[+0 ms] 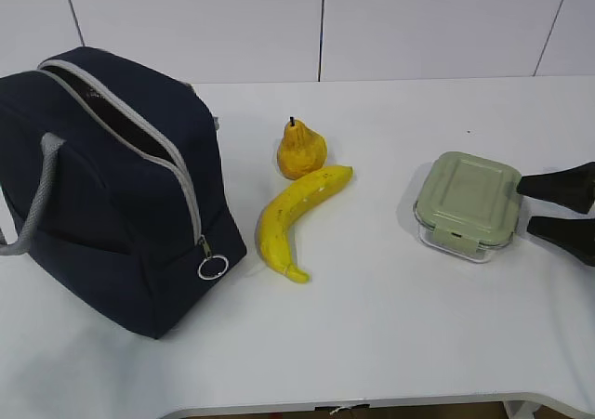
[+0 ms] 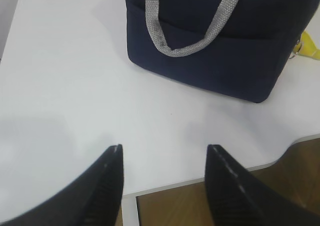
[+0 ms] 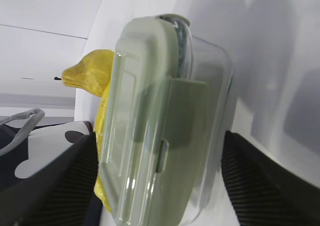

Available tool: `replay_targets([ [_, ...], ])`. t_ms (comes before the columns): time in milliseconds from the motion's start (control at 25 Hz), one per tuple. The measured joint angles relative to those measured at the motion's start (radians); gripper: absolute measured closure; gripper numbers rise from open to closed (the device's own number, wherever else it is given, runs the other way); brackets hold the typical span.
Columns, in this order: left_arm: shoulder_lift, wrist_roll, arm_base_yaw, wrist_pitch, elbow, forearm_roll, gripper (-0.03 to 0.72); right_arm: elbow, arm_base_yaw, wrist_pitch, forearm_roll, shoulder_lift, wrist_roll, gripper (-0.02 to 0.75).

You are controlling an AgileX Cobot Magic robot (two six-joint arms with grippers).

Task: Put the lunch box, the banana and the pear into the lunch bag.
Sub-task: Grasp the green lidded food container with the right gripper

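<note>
The lunch box point(image 1: 467, 205), clear glass with a sage-green lid, sits on the white table at the right. My right gripper point(image 1: 523, 204) is open at the box's right side. In the right wrist view, the gripper point(image 3: 160, 136) has one finger on each side of the box point(image 3: 165, 126), not closed on it. The banana point(image 1: 297, 213) lies in the middle with the pear point(image 1: 300, 150) upright just behind it. The navy lunch bag point(image 1: 112, 187) stands at the left, its zipper open. My left gripper point(image 2: 165, 147) is open and empty over the table's front edge, short of the bag point(image 2: 215, 60).
The bag's grey webbing handle point(image 2: 195, 45) hangs down its near side. A metal ring point(image 1: 213, 268) hangs from the zipper at the bag's front corner. The table's front edge point(image 2: 165, 191) runs under the left fingers. A white panelled wall point(image 1: 325, 19) stands behind.
</note>
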Motion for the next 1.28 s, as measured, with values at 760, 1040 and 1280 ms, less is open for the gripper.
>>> replay_targets([
  [760,0.000,0.000,0.000,0.000,0.000,0.000,0.302,-0.008,0.040,0.000,0.007,0.006,-0.019,0.118],
  [1040,0.000,0.000,0.000,0.000,0.000,0.000,0.303,-0.027,0.040,0.000,0.019,0.058,-0.021,0.118],
  [1280,0.000,0.000,0.000,0.000,0.000,0.000,0.305,-0.036,0.054,0.012,0.037,0.073,-0.022,0.119],
])
